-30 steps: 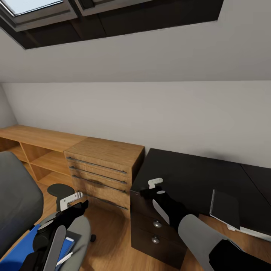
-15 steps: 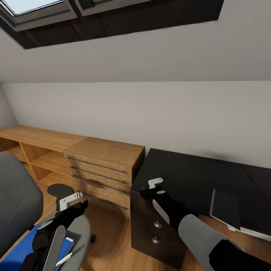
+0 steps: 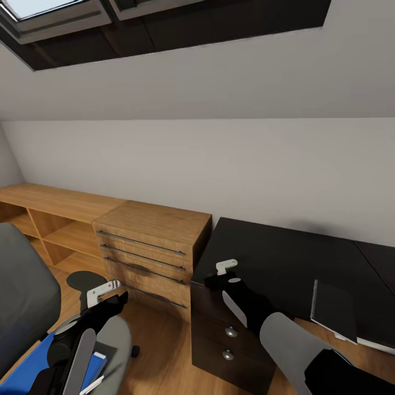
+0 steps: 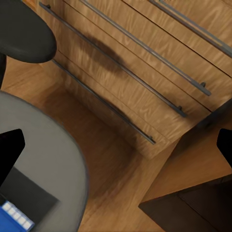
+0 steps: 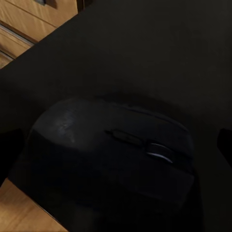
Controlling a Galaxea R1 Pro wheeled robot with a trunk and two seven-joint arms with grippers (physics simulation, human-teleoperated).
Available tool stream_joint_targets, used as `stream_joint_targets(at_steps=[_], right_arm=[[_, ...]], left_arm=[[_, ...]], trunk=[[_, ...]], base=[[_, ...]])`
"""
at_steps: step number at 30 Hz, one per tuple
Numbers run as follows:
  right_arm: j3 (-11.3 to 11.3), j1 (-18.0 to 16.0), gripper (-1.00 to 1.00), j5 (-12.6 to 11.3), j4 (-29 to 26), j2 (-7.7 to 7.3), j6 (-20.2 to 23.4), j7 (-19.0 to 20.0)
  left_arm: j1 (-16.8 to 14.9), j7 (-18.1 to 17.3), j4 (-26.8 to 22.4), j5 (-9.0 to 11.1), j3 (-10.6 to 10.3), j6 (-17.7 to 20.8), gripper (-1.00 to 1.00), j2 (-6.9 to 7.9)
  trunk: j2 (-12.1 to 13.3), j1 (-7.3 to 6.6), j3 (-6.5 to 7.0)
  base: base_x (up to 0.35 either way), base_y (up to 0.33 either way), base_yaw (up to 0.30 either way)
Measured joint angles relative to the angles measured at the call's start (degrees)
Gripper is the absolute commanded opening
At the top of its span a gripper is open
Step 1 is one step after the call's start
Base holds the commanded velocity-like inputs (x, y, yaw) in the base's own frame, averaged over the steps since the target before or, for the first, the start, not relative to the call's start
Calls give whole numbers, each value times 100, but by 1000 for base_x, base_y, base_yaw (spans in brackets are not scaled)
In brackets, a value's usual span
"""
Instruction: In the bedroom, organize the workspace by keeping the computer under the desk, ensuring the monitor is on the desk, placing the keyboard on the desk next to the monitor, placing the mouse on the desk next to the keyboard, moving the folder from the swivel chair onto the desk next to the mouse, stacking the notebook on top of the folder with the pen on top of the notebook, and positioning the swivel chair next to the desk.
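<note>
— Left side? The left pincer hangs released over the swivel chair, where the blue folder lies

— And right? The right pincer, released, hovers over the mouse at the black tabletop edge. Mouse step, I judge; next, close on it

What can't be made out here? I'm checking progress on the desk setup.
- Mouse: right wrist view; whether it rests on the desk or is held, unclear.
- Folder: head view; cut by the edge, covered by the left arm.
- Keyboard: head view; cut off by the edge.
</note>
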Motion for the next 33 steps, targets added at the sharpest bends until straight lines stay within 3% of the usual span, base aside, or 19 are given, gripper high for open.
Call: stream_joint_targets(at_steps=[18, 23, 33], right_arm=[[-16, 0, 100, -26, 0, -4, 9, 10], [-17, 0, 100, -27, 0, -4, 9, 11], [-17, 0, 100, -26, 0, -4, 9, 9]], left_arm=[[0, 0, -1, 5, 7, 8, 100, -2], [0, 6, -1, 4, 11, 9, 100, -7], [0, 9, -1, 5, 12, 9, 100, -8]], trunk=[[0, 0, 0], [-199, 109, -89], [-201, 110, -90]], base=[[0, 0, 0], [0, 0, 0], [0, 0, 0]])
